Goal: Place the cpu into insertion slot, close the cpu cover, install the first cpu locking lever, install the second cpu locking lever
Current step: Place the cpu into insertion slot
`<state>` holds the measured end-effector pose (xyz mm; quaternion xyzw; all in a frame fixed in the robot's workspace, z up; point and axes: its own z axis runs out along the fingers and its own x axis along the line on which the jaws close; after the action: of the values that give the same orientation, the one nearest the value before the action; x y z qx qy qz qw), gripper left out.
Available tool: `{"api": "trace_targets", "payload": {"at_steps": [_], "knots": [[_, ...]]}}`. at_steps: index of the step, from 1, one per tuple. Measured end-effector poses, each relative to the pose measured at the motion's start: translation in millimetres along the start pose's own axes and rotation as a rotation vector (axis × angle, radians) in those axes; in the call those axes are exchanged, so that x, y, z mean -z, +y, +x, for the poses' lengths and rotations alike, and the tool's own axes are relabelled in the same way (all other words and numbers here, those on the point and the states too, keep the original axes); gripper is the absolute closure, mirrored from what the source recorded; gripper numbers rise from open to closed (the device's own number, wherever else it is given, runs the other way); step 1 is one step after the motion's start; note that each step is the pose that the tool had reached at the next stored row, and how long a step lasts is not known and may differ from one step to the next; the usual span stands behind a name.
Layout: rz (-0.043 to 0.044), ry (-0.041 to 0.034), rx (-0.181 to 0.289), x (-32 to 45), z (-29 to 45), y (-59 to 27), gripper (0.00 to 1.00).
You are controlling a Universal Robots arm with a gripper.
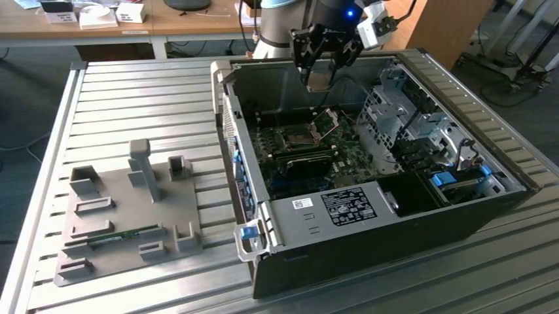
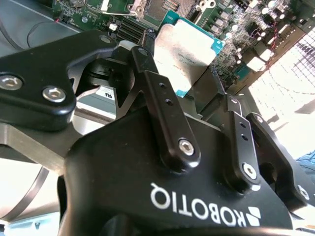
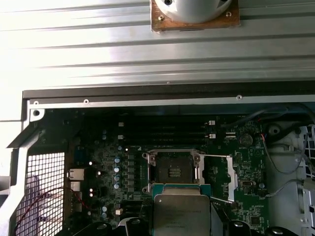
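The black gripper (image 2: pixel 179 71) has the cpu (image 2: pixel 189 49) pinched by its edges between two fingers (image 2: pixel 165 105). The chip's silvery metal top faces the camera, with a teal-green rim showing along its sides. Beyond the chip, farther off, lies the green motherboard (image 2: pixel 241 24), crowded with small components, and the chip is held out in front of it.

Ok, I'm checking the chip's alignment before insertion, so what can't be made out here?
First wrist view: the chip is cut off by the picture edge.
The chip's underside: faces away in both wrist views.
The socket pins: too small in the first wrist view.
Where the gripper holds the chip: hidden behind its own fingers, second wrist view.
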<state>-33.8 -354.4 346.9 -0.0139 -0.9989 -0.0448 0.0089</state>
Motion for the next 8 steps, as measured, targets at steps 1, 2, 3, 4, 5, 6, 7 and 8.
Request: {"api": "trace_targets", "payload": {"at_steps": [1, 2, 3, 4, 5, 6, 7, 8], "knots": [[-0.0001, -0.0001, -0.001, -0.2, 0.0, 0.0, 0.46], [-0.0001, -0.0002, -0.002, -0.3, 0.0, 0.0, 0.46], [-0.0001, -0.0002, -0.003, -0.4, 0.0, 0.0, 0.46], [-0.0001, -0.0004, -0.004, -0.5, 0.0, -0.1, 0.46], [-0.0001, -0.0004, -0.005, -0.8, 0.0, -0.1, 0.46], [-0.0005, -0.0006, -0.005, -1.5, 0.0, -0.1, 0.46], [-0.0005, -0.0006, -0.005, -2.5, 0.0, -0.3, 0.46], [-0.0003, -0.0006, -0.006, -3.6, -0.1, -0.3, 0.46]]}}
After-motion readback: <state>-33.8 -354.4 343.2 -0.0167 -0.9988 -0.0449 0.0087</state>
